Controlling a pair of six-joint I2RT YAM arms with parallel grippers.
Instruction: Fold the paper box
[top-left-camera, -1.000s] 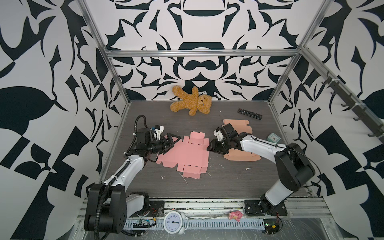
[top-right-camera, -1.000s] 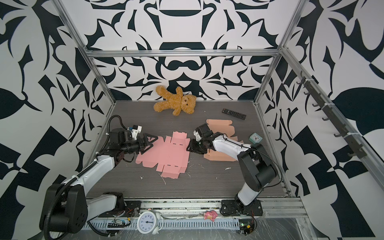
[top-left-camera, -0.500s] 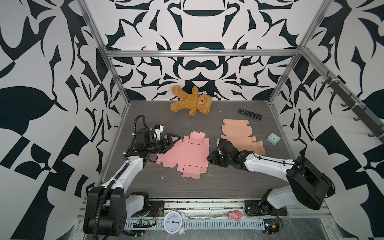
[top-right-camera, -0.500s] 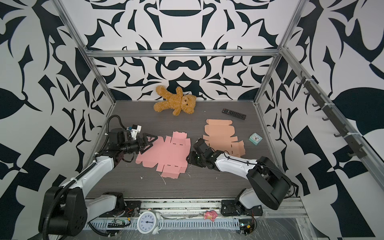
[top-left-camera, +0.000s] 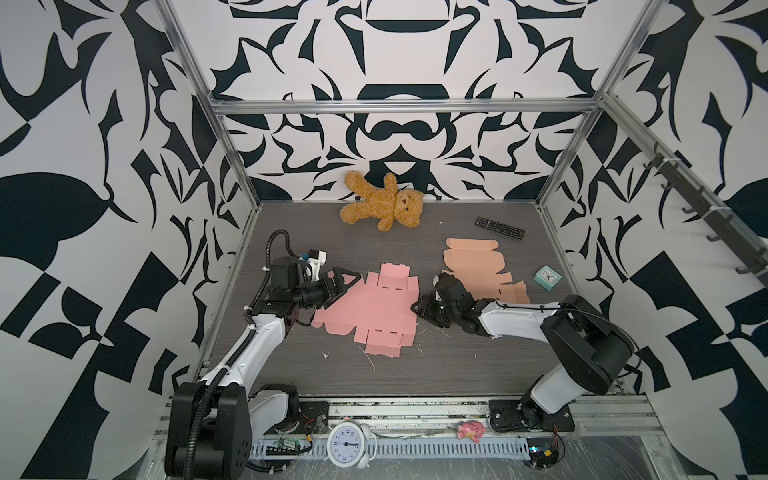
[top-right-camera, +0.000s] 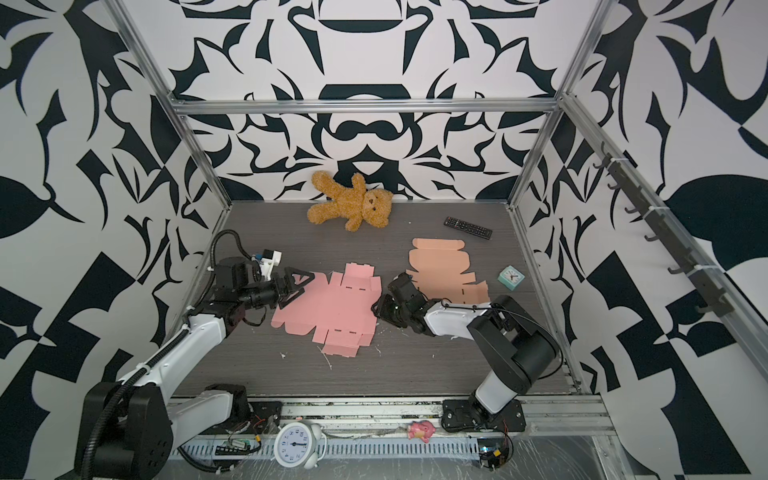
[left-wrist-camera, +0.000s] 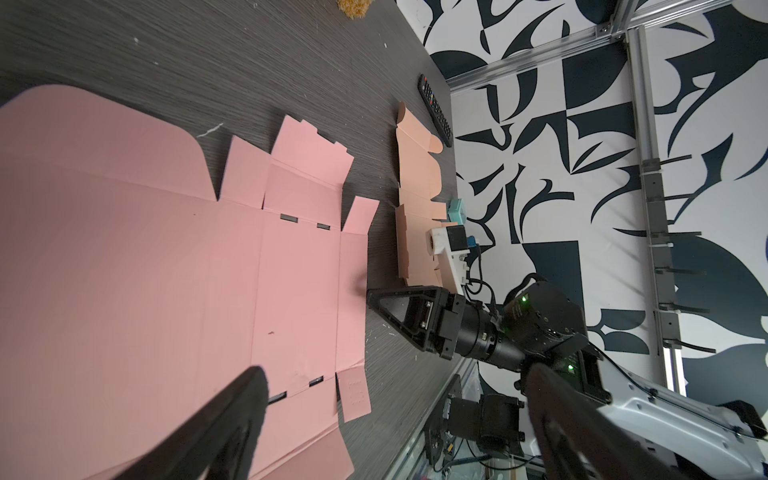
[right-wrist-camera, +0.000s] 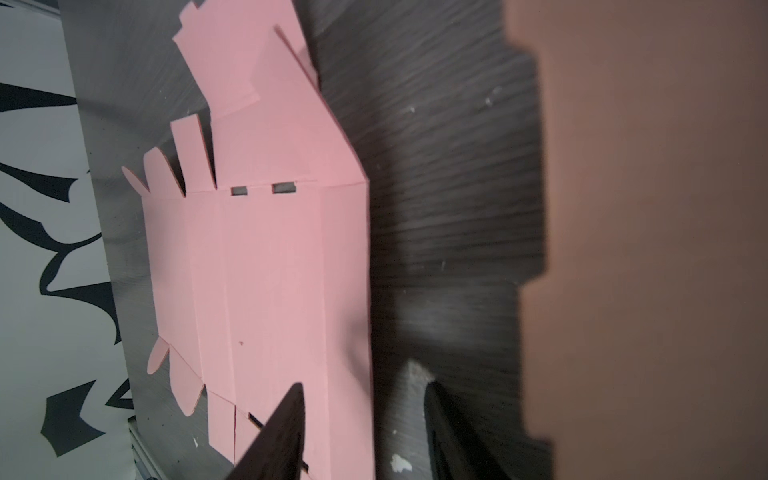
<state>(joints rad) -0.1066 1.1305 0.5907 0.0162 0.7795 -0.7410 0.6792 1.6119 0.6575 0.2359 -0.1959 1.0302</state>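
Observation:
The paper box is a flat pink cut-out lying unfolded mid-table. My left gripper hovers well above its left end, wide open with nothing between the fingers; in the left wrist view the gripper spans the pink sheet. My right gripper lies low at the sheet's right edge. In the right wrist view the gripper is open about halfway. One finger is over the pink card, the other over bare table, and the edge runs between them.
A tan flat box cut-out lies just behind the right arm. A teddy bear and a remote sit at the back, a small teal clock at the right. A white alarm clock stands on the front rail.
My right arm swung off the tan cut-out toward the front and now points at the pink sheet's right edge, its jaws slightly narrower. The left arm has not moved.

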